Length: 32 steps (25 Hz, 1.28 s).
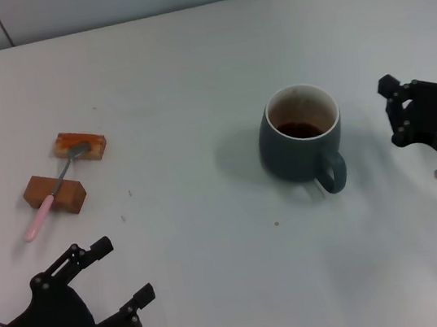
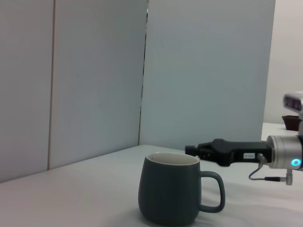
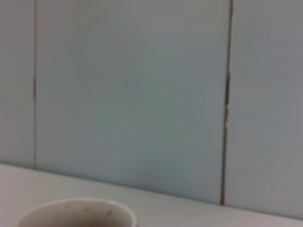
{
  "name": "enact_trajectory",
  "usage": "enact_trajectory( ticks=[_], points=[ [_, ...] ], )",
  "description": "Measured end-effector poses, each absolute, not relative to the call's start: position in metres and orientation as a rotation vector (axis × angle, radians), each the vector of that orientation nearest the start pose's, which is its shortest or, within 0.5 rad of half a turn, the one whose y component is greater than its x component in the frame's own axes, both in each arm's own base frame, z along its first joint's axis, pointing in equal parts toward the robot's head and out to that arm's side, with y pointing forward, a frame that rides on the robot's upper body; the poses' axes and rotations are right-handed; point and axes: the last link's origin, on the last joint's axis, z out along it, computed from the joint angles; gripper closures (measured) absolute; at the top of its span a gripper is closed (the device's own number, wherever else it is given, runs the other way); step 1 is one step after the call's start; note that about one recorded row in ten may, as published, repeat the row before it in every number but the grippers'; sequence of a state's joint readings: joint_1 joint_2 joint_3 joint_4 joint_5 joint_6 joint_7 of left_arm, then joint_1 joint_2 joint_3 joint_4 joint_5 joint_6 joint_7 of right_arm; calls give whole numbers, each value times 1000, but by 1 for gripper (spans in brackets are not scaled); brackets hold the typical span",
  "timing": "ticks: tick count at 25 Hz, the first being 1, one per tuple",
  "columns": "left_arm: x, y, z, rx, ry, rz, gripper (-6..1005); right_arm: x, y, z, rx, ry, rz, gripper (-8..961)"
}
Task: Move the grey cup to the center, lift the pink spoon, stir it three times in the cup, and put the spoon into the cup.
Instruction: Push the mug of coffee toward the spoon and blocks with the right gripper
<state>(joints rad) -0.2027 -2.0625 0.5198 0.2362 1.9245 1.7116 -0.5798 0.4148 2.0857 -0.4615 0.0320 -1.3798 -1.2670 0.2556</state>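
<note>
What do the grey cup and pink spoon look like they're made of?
The grey cup looks like glazed ceramic: thick rounded walls, a smooth blue-grey outside, a pale inside. The pink spoon seems to have a matte plastic handle and a thin grey, probably metal, neck and bowl; it is too small to be sure.

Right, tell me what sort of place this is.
Probably a lab test bench rather than a kitchen: a bare white table against plain grey wall panels, holding only the grey cup, the pink spoon propped on two brown blocks.
</note>
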Motion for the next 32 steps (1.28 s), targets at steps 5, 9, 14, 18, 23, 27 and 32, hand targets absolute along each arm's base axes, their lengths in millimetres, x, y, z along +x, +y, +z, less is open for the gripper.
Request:
enact_trajectory(
  ticks=[5,9,14,18,23,27,32],
  points=[
    [-335,187,-34,-2464,-385,-918,152,327,292,-57,-2006,459,651,955],
    [-334,187,-35,-2465,-386,-921,152,321,295,-63,-2037,453,660,956],
    [-333,189,-35,-2467,-390,-924,152,310,302,-72,-2080,447,669,954],
    [-333,190,-35,-2469,-390,-927,151,300,308,-79,-2114,449,671,953],
    [-332,193,-34,-2473,-392,-931,151,286,316,-90,-2157,456,681,953],
    [-331,193,-34,-2474,-389,-931,151,273,322,-99,-2195,451,690,953],
    [-331,194,-34,-2475,-388,-931,151,259,328,-109,-2252,442,685,952]
  ],
)
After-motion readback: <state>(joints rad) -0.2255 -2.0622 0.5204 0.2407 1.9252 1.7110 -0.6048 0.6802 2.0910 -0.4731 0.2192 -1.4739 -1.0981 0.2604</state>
